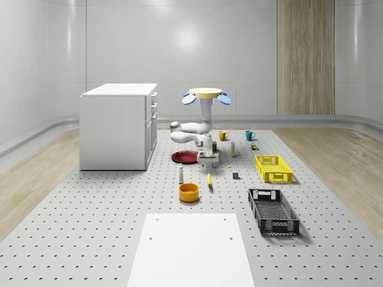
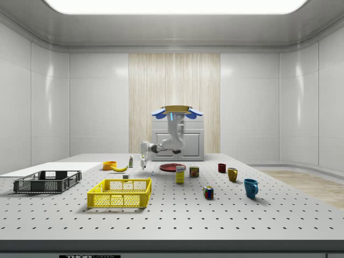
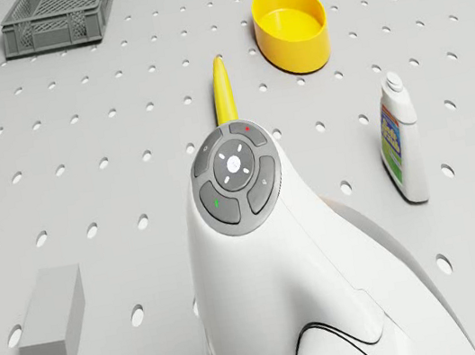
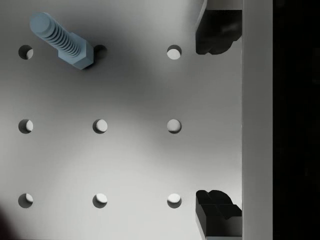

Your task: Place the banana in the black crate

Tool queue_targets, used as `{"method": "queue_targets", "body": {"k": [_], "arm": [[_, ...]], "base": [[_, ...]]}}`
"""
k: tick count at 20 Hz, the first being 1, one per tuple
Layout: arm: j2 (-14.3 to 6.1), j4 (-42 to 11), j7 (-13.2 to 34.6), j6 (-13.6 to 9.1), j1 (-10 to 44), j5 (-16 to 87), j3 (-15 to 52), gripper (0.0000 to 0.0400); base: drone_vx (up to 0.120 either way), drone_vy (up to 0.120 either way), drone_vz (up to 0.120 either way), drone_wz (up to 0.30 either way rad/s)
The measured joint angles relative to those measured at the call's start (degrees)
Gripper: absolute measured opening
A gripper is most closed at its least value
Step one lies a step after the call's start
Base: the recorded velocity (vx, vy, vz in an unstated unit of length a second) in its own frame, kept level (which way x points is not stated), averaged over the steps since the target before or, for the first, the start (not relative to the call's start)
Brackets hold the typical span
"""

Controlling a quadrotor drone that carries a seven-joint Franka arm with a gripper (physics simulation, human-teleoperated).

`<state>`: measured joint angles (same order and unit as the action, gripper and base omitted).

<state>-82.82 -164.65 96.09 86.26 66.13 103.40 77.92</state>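
A quadrotor drone (image 1: 207, 94) hovers above the perforated bench (image 1: 90, 215), over the patch between a red plate (image 1: 184, 156) and a row of small groceries, its white arm (image 1: 192, 130) folded down and forward. The jaws (image 1: 209, 159) point straight down just above the bench surface, short of the banana; in the wrist view the two dark fingertips (image 4: 216, 31) stand wide apart with nothing between them, and a blue bolt (image 4: 62, 40) lies on the bench nearby. The banana (image 1: 209, 180) lies flat on the bench, on the near side of the gripper, just beside an orange bowl (image 1: 188, 192) and near a white bottle (image 1: 180, 174). The drone view shows the banana (image 3: 222, 88) beyond the arm's wrist, with a grey block (image 3: 53, 328) off to one side. The black crate (image 1: 273, 211) sits well apart from the banana, toward the whole-scene view's right, in front of a yellow crate (image 1: 273, 168). A white cabinet (image 1: 118, 125) stands at the whole-scene view's left.
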Motion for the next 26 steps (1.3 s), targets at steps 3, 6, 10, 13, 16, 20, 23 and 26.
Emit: {"method": "queue_targets", "body": {"k": [3,6,10,13,16,20,23,26], "arm": [[-0.4,0.0,0.1,0.3,0.1,-0.2,0.1,0.04],[-0.7,0.0,0.1,0.7,0.2,-0.3,0.1,0.04],[-1.2,0.1,0.2,1.1,0.3,-0.5,0.2,0.04],[-1.5,0.1,0.3,1.4,0.3,-0.6,0.2,0.04],[-1.8,0.1,0.3,1.7,0.4,-0.7,0.3,0.04],[-2.2,0.1,0.4,2.0,0.5,-0.9,0.4,0.04],[-2.4,0.1,0.5,2.3,0.5,-1.0,0.4,0.04],[-2.7,0.1,0.5,2.5,0.6,-1.1,0.4,0.04]], "base": [[0.12,0.0,0.0,0.0],[0.12,0.0,0.0,0.0],[0.12,0.0,0.0,0.0],[0.12,0.0,0.0,0.0],[0.12,0.0,0.0,0.0],[0.12,0.0,0.0,0.0],[0.12,0.0,0.0,0.0],[0.12,0.0,0.0,0.0]]}}
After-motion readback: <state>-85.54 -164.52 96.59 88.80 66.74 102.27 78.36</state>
